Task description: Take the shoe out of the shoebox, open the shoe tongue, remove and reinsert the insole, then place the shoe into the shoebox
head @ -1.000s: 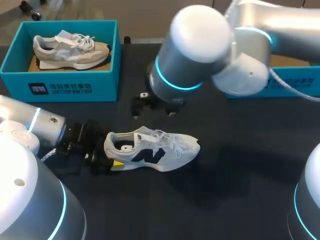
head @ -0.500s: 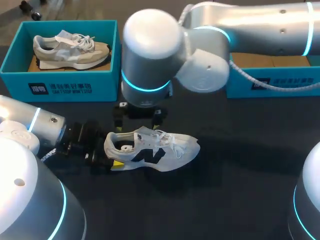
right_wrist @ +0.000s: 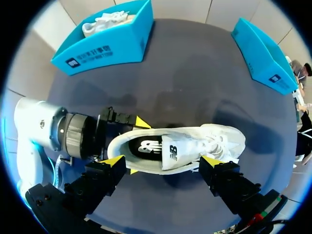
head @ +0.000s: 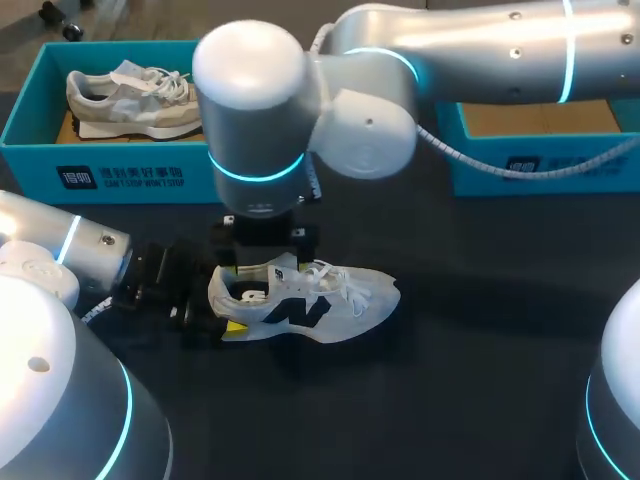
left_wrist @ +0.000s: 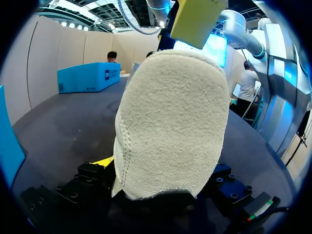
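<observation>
Far left, teal left shoebox (head: 120, 175) at the table's back edge, a beige-and-grey shoe (head: 135, 100) lying inside it; in front of it my left arm (head: 70, 255) comes in low over the dark table (head: 480, 390); left gripper (head: 222, 305) is clamped on the heel of the white shoe (head: 315, 295), one yellow-tipped finger on each side of the heel, as the right wrist view shows; in the left wrist view the suede heel fills the space between the fingers, and one yellow tip shows beside it; the white shoe stands on its sole on the table, near the middle, outside both boxes, heel toward the left arm, toe pointing right; laces loose over the front; dark insole (right_wrist: 141, 146) visible down through the opening; directly above the heel end hangs the right gripper (head: 262, 245), its arm (head: 480, 50) coming in from the right and reaching past the middle; its fingers are spread wide and touch nothing, the shoe lying under the gap between them, lengthwise from one yellow tip to the other; far right, teal right shoebox (head: 540, 165), brown floor showing inside, well apart from the shoe.
</observation>
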`<state>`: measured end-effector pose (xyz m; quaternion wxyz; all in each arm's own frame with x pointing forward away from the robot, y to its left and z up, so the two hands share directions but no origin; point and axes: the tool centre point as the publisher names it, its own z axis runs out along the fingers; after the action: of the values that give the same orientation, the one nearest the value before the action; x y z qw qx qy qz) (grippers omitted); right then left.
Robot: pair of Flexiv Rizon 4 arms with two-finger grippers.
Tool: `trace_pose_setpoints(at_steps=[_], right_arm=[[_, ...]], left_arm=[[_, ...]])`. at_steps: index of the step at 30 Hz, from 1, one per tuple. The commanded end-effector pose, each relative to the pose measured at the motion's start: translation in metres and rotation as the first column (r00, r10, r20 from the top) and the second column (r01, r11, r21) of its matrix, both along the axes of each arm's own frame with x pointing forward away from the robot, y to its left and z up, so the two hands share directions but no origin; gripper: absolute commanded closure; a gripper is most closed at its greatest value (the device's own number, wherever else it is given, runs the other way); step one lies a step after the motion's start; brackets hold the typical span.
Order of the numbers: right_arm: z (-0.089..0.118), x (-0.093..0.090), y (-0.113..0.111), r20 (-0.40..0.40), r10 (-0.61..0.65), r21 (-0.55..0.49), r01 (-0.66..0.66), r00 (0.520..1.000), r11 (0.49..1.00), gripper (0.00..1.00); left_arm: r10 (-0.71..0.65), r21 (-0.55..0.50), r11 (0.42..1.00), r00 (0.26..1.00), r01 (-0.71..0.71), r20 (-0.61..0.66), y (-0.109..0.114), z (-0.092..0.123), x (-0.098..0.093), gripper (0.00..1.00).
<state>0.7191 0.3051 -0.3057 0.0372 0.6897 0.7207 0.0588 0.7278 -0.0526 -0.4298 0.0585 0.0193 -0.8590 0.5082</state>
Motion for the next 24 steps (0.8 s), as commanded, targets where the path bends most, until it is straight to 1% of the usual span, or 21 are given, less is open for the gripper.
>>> trace_pose_setpoints(at_steps=[1, 4, 11, 15, 16, 18, 20, 24], right_arm=[[-0.01, -0.002, 0.007, -0.009, -0.032, -0.057, 0.031, 0.999, 0.998, 0.0], [-0.015, -0.003, 0.004, -0.027, -0.045, -0.095, 0.042, 0.999, 0.995, 0.0], [-0.021, -0.005, -0.003, -0.036, -0.077, -0.144, 0.071, 0.996, 0.987, 0.0], [-0.026, -0.003, -0.006, -0.044, -0.087, -0.199, 0.077, 0.995, 0.977, 0.0], [-0.027, -0.003, -0.006, -0.039, -0.088, -0.207, 0.079, 0.995, 0.975, 0.0], [-0.03, -0.001, -0.007, -0.036, -0.099, -0.265, 0.086, 0.994, 0.961, 0.0], [-0.032, 0.0, -0.007, -0.024, -0.112, -0.299, 0.1, 0.993, 0.949, 0.0], [-0.035, 0.001, -0.008, -0.019, -0.115, -0.337, 0.102, 0.993, 0.936, 0.0]], left_arm=[[0.0, 0.003, 1.0, 1.0, 0.0, -0.001, -0.004, -0.008, -0.001, 1.0], [0.0, 0.003, 1.0, 1.0, 0.0, -0.001, -0.004, -0.008, -0.001, 1.0], [0.0, 0.003, 1.0, 1.0, 0.0, -0.001, -0.004, -0.008, -0.001, 1.0], [0.0, 0.003, 1.0, 1.0, 0.0, -0.001, -0.004, -0.008, -0.001, 1.0], [0.0, 0.003, 1.0, 1.0, 0.0, -0.001, -0.004, -0.008, -0.001, 1.0], [0.0, 0.003, 1.0, 1.0, 0.0, -0.001, -0.004, -0.008, -0.001, 1.0], [0.0, 0.003, 1.0, 1.0, 0.0, -0.001, -0.004, -0.008, -0.001, 1.0], [0.0, 0.003, 1.0, 1.0, 0.0, -0.001, -0.004, -0.008, -0.001, 1.0]])
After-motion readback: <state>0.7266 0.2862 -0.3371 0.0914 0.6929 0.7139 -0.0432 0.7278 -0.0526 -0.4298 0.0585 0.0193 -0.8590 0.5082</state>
